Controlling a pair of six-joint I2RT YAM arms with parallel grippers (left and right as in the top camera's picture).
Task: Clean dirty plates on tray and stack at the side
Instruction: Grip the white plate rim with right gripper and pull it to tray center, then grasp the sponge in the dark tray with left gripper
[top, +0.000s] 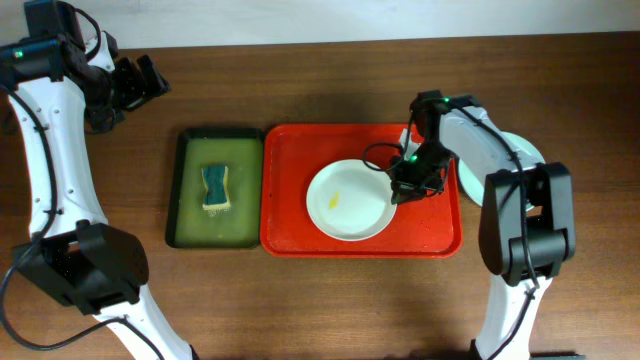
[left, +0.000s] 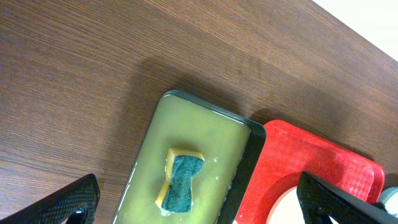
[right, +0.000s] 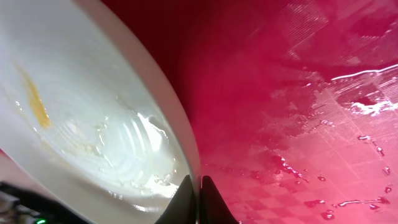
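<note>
A white plate (top: 345, 215) with a yellow smear lies in the middle of the red tray (top: 290, 150). My right gripper (top: 405, 185) is shut on the plate's right rim. In the right wrist view its fingers (right: 199, 186) pinch the rim of the wet, smeared plate (right: 93, 124) over the wet tray (right: 298, 93). My left gripper (top: 140, 85) is open and empty, held high at the far left. Its wrist view (left: 211, 205) looks down on the tray (left: 292, 155) and a sliver of the plate (left: 287, 211). A pale plate (top: 528, 152) lies right of the tray, mostly hidden by the right arm.
A dark green tray (top: 190, 225) with yellowish liquid and a green-and-yellow sponge (top: 216, 187) sits just left of the red tray. It also shows in the left wrist view (left: 199, 137) with the sponge (left: 180, 180). Bare wooden table lies all around.
</note>
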